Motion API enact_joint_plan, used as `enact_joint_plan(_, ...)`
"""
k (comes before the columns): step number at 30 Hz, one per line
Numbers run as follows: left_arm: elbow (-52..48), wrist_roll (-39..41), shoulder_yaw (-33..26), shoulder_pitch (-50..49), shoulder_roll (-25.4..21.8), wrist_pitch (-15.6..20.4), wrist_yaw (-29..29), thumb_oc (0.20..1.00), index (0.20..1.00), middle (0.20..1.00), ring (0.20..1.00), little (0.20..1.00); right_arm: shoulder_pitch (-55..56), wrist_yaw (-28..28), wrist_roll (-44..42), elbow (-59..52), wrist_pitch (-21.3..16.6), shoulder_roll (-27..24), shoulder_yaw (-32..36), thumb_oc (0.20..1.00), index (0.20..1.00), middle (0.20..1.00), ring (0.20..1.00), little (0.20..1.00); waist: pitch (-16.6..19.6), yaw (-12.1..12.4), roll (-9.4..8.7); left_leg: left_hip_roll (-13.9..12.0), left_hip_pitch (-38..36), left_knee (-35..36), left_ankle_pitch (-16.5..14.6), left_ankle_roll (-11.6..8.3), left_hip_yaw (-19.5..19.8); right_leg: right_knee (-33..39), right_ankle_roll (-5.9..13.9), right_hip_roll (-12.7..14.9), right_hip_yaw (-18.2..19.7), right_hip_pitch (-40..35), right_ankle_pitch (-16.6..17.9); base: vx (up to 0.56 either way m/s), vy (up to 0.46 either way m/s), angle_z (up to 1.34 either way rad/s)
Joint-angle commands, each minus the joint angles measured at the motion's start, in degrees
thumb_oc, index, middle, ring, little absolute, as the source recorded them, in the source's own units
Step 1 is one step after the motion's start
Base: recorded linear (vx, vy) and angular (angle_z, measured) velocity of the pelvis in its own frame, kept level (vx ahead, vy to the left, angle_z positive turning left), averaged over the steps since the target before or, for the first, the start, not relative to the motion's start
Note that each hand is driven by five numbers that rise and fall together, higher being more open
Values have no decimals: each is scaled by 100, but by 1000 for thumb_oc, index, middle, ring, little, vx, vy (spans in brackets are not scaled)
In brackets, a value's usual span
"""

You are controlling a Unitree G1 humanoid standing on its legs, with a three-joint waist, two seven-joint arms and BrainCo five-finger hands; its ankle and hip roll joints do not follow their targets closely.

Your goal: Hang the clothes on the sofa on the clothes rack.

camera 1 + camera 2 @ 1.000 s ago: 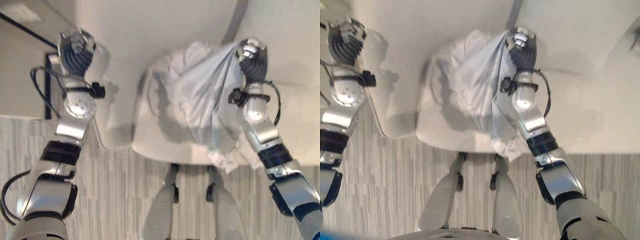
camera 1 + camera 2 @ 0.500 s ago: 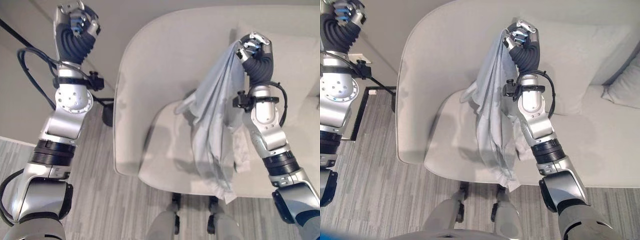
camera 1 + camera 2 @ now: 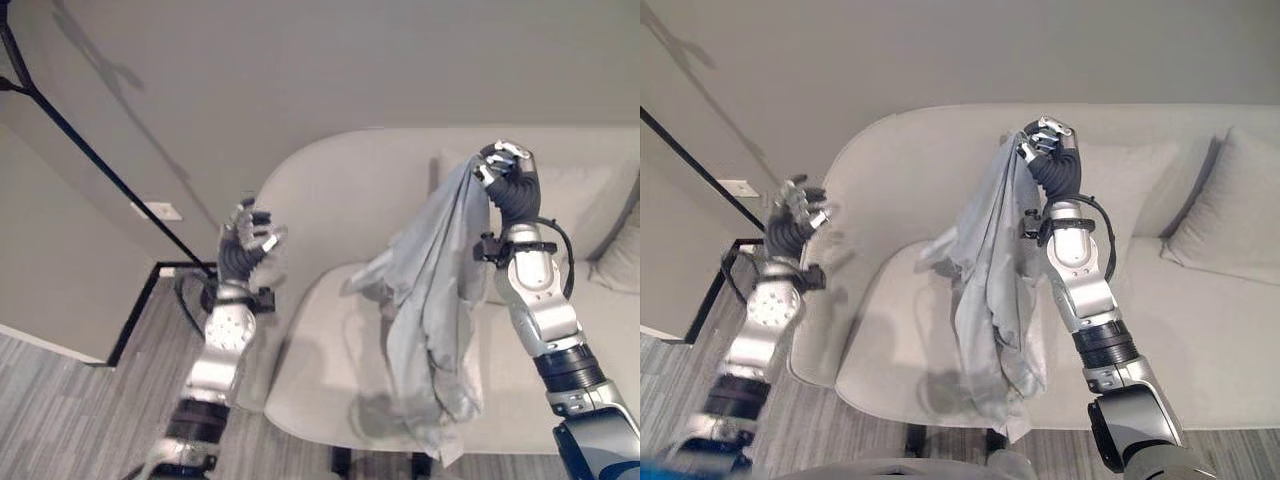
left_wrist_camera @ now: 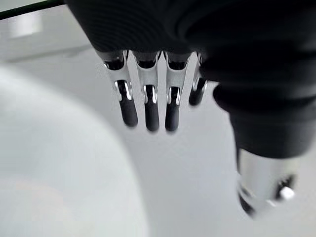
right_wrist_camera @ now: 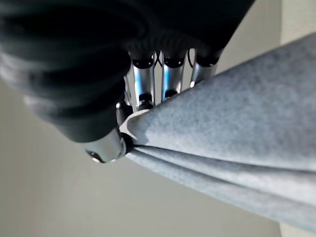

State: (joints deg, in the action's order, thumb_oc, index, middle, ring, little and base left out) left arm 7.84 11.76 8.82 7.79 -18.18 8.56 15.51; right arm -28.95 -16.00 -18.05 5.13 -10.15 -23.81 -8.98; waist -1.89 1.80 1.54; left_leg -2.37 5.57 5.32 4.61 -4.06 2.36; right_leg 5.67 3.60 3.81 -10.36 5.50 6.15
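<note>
A light grey garment [image 3: 430, 290] hangs in long folds from my right hand [image 3: 505, 175], which is raised in front of the sofa's backrest [image 3: 340, 190] and shut on the cloth's top edge. The right wrist view shows the fingers [image 5: 165, 79] and thumb pinching the cloth [image 5: 237, 133]. The garment's lower end trails just above the seat's front edge. My left hand [image 3: 245, 250] is held up by the sofa's left end, open, its fingers [image 4: 150, 106] relaxed with nothing in them. The black clothes rack pole [image 3: 100, 165] slants down at the far left.
A black trim strip [image 3: 135, 325] lies on the striped floor beside a wall with a white socket [image 3: 155, 211]. A grey cushion [image 3: 1230, 210] leans at the sofa's right end.
The camera has tilted up, showing more wall and the rack. My right hand still holds the garment high. My left arm has come up and forward toward the sofa's left end.
</note>
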Motion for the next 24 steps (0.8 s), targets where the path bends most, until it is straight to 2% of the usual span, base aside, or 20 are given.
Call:
enact_joint_plan(1,339,580,298,197,-225,169,-436,1000,1000,1000,1000,1000,-293,-120,41,-245,-325,-98,170,200,200,200,200,200,634,14,-328,-133,-162,-32,-347,-74,-34,-67,523,501,88,-148,-56,0,0,0)
enact_joint_plan(10,653,1148,893,-314,-58,-113,-928,1000,1000,1000,1000,1000,-777,-269,-16,-222,-329,-279,56,200,200,200,200,200,630,-24,-436,-180,-305,-32,-395,-35,-91,-67,502,438,185,-245,-64,12,8,-5)
enact_joint_plan(24,991,1694,1634,-130,49,-488,-1369,1000,1000,1000,1000,1000,-1127,-253,114,-367,-225,-310,-196,200,200,200,200,200,789,-109,-525,-210,-448,-32,-465,-20,-184,-67,500,427,302,-321,-89,3,2,-4)
